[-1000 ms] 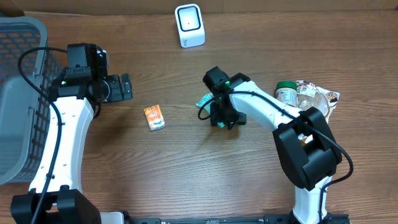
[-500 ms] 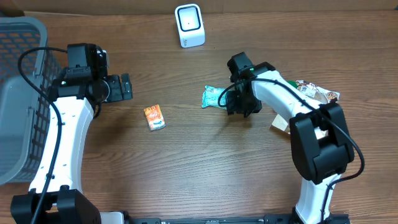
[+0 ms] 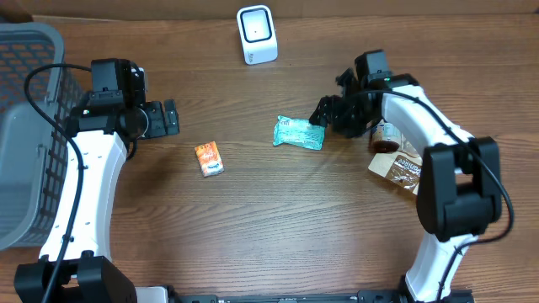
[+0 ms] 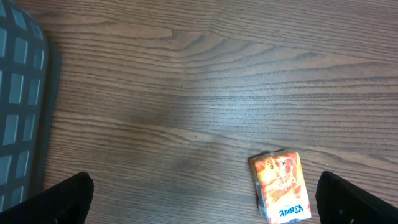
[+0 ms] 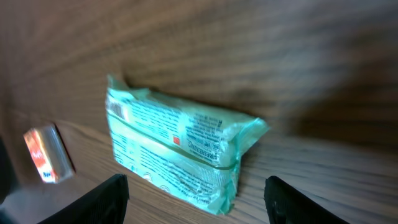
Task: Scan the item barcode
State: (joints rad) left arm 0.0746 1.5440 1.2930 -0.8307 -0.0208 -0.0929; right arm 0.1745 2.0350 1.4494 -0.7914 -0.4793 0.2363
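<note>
- On the right half of the table [image 3: 253, 236], the green packet [image 3: 298, 133] is being seen lying flat on the wood, about midway between the near and far edges.
- Its printed side is being shown to the right wrist camera; whether a barcode is among the print cannot be told.
- Just right of the packet's right end, the right gripper [image 3: 324, 116] is being held with its fingers [image 5: 106, 199] spread wide apart.
- Nothing is being gripped by it; the packet is being framed between the two fingers in the right wrist view, with no contact visible.
- Over the left part of the table, the left gripper [image 3: 171, 118] is being held fully apart and empty, its fingers [image 4: 62, 199] showing in the lower corners of the left wrist view.
- An orange tissue pack [image 3: 209, 158] is being seen on the wood, near and right of the left gripper and well apart from the green packet.
- A white scanner [image 3: 256, 34] is being seen at the far edge, well apart from the packet.
- A grey basket [image 3: 25, 126] is being seen at the left edge.
- A brown packet [image 3: 402, 171] is being partly covered by the right arm.
</note>
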